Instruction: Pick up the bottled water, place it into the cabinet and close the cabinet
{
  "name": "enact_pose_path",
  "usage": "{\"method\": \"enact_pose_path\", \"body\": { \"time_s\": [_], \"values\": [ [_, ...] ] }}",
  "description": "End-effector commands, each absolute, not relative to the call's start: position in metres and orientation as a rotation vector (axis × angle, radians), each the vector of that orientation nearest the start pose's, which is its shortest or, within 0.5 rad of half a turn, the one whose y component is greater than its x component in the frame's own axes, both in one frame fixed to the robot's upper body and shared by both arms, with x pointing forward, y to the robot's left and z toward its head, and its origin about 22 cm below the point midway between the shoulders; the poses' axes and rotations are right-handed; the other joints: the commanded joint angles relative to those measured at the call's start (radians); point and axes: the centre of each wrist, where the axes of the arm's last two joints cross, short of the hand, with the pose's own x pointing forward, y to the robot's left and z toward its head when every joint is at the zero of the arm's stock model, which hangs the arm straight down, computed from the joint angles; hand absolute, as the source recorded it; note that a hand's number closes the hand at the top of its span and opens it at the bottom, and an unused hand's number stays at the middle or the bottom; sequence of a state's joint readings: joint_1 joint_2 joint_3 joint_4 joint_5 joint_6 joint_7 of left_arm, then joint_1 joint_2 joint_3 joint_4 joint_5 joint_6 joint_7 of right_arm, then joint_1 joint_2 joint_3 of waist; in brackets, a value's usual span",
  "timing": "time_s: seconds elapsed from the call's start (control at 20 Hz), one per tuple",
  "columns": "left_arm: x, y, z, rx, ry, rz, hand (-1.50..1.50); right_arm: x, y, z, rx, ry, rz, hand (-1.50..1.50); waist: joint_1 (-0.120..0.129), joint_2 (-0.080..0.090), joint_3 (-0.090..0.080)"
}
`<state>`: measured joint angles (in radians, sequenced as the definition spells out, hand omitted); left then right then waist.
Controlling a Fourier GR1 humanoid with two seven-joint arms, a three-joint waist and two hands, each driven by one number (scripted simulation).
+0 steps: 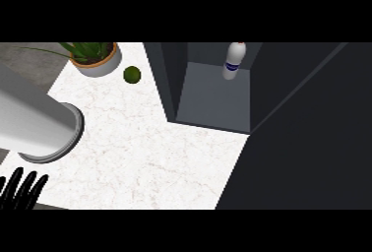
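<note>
Standing upright at the far end of the open cabinet (210, 106), the bottled water (232, 61) touches no hand. Only the left hand (22, 189) shows, at the near left edge, its fingers (16, 179) straight and empty. A potted plant (94, 56) and green fruit (131, 74) sit far left on the counter (145, 157).

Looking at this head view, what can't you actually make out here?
- Right hand: not in the head view at all.
- Left hand: only fingers show at the lower left edge; the rest is cut off.
- Cabinet: the top edge cuts off its back, behind the bottled water.
- Potted plant: leaves cut off by the top edge.
- Cabinet door: no handle visible.
</note>
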<state>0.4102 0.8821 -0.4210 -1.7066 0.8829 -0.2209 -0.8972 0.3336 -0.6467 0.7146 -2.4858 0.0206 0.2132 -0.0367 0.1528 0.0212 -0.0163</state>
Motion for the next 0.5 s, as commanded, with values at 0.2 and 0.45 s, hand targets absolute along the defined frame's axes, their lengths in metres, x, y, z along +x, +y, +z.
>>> {"method": "enact_pose_path", "body": {
  "time_s": [0.2, 0.45],
  "values": [
    [0.116, 0.356, 0.011, -0.537, -1.830, 0.006, -1.50, 0.093, -0.166, 0.139, 0.723, -1.691, 0.966, 1.50, 0.030, 0.014, -0.002],
    [0.124, 0.359, 0.017, -0.519, -1.869, 0.005, -1.50, 0.102, -0.165, 0.133, 0.703, -1.690, 0.869, 1.50, 0.038, 0.024, -0.001]
  ]
}}
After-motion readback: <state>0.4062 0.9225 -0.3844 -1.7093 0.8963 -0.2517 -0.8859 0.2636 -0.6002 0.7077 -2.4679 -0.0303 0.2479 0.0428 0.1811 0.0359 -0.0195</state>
